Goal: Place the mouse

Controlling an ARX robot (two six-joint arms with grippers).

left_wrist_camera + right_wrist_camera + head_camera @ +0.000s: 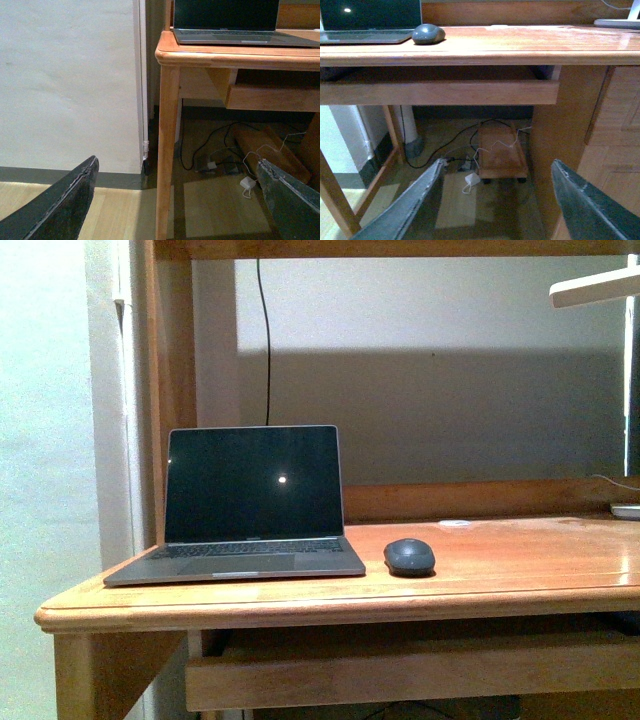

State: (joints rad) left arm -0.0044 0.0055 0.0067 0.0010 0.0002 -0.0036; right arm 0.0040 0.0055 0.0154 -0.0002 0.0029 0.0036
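Where the mouse (pixel 409 556) sits by the laptop (pixel 245 505), long axis left-right, both hands wide, empty.

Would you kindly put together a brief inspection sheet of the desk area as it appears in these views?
Surface: wooden desk, glossy top, pull-out shelf beneath.
Job's things: mouse resting on the desk just right of the laptop, apart from it.
Clutter: open laptop, screen dark; small white object near the back rail; lamp base at the far right.
Grippers: left gripper and right gripper both open, empty, low in front of the desk.
Cables: black cable up the wall; loose cables and white adapter on the floor.
Surroundings: white wall left, wooden floor.
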